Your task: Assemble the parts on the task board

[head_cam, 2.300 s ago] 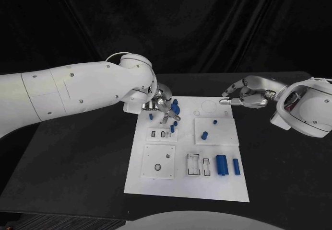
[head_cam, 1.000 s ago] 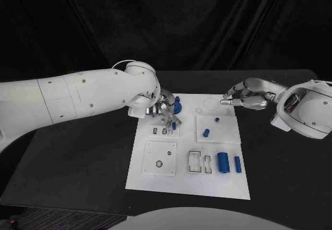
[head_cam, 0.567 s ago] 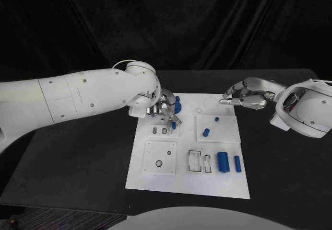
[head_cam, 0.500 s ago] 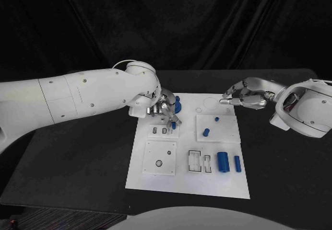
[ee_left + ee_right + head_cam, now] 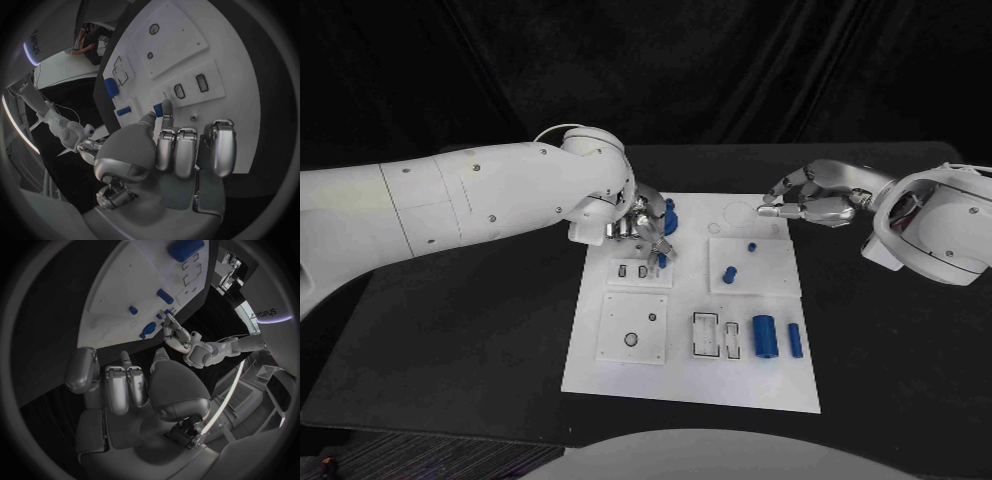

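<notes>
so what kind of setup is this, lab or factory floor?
Most likely a robotics lab test bench, not a production line. A white task board with small blue parts lies on a black table against dark curtains, and the left hand and right hand work over it.

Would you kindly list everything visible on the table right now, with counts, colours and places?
Table: one, black, under everything.
Task board: one, white, middle of the table, with raised white plates and slots.
Large blue cylinder: one, near right part of the board.
Slim blue piece: one, just right of that cylinder.
Small blue pieces: two, on the right-hand raised plate.
Blue part: one, far left of the board, beside the left hand.
Left hand: silver, over the board's far left, fingertips by a small blue peg; grasp unclear.
Right hand: silver, fingers curled, above the board's far right corner.
</notes>
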